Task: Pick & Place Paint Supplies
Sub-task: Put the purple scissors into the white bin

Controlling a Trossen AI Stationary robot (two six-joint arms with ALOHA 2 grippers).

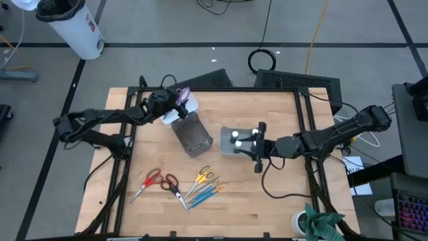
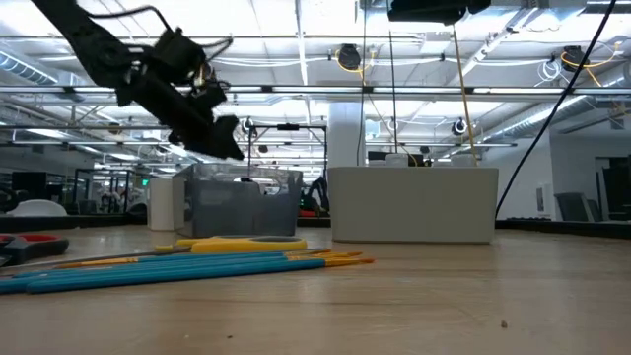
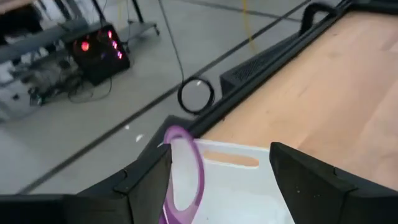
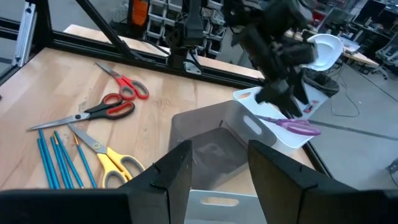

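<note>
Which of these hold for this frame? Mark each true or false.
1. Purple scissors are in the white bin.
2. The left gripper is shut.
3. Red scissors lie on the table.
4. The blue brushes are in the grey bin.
1. True: the purple scissors lie across the white bin.
2. False: the left gripper is open above that bin.
3. True: red scissors lie on the table.
4. False: the blue brushes lie on the table, outside the grey bin.

Purple scissors handle (image 3: 183, 171) in white bin (image 3: 239, 186), between parted jaws.
</note>
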